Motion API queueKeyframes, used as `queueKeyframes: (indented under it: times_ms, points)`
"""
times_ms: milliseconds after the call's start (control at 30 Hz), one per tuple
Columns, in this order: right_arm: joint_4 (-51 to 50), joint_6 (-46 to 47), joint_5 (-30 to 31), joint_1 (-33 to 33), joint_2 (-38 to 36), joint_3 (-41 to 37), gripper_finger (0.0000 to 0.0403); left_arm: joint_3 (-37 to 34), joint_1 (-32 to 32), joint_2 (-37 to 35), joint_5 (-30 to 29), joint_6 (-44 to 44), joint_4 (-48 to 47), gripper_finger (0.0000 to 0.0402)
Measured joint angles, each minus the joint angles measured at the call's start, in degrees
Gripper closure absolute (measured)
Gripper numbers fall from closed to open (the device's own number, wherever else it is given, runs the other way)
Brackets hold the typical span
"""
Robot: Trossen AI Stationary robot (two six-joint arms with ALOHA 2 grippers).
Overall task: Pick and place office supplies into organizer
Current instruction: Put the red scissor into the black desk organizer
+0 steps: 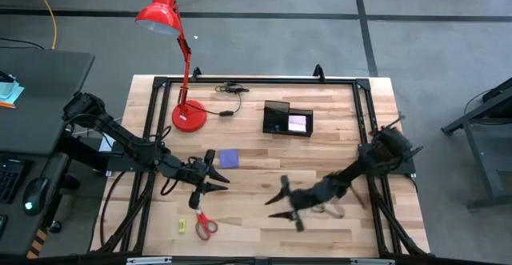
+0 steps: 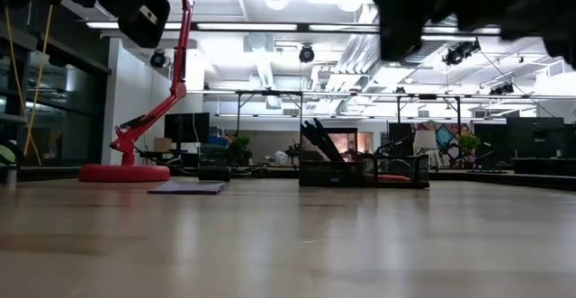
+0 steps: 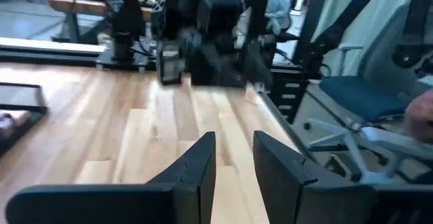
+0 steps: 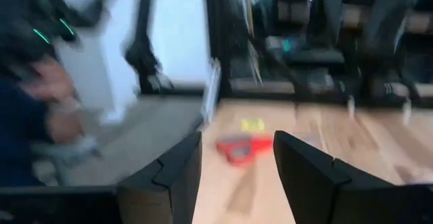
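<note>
Both our dark fingers sit slightly parted, empty: left gripper (image 1: 210,177) above red-handled scissors (image 1: 205,226) at six o'clock, right gripper (image 1: 285,202) moving; black compartmented organizer (image 1: 288,119) at twelve on the bench.

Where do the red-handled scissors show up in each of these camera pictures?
High view: the red-handled scissors lie near the table's front edge, left of centre, beside a small yellow-green piece.
Low view: not in it.
Left wrist view: not in it.
Right wrist view: blurred red handles between that gripper's fingers, farther off on the wood.
Shared landmark: the yellow-green piece next to them.
</note>
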Motion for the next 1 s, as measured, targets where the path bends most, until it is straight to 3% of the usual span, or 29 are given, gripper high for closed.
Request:
queueKeyframes:
  times_ms: [67,267,333,500,600,700,833,1000]
  points:
    - [3.5,-0.1,0.8,-0.7,-3.8,-4.6,0.0226,0.0,0.0,0.0,-1.6,0.5,-0.3,0.0316]
    - [5.1,0.0,23.6,-0.1,-15.0,-14.3,0.0224,0.0,0.0,0.0,-2.7,0.6,-1.2,0.0316]
    - [4.0,-0.8,27.3,0.6,-17.6,-17.0,0.0224,0.0,0.0,0.0,-3.0,0.6,-1.3,0.0316]
    - [5.0,-2.0,19.6,1.2,-22.3,-22.4,0.0229,0.0,0.0,0.0,-3.5,-0.1,-1.7,0.0316]
    - [5.5,-0.8,19.7,2.1,-24.0,-24.0,0.0228,0.0,0.0,0.0,-3.5,-0.3,-1.9,0.0316]
    - [4.7,-7.8,22.7,2.5,-25.5,-26.1,0.0226,0.0,0.0,0.0,-3.5,-0.3,-2.0,0.0316]
    - [4.2,2.5,25.2,2.2,-25.8,-29.9,0.0228,0.0,0.0,0.0,-3.4,-0.3,-1.8,0.0316]
    - [8.1,6.5,26.1,0.0,-25.9,-35.8,0.0229,0.0,0.0,0.0,-3.4,-0.1,-1.9,0.0316]
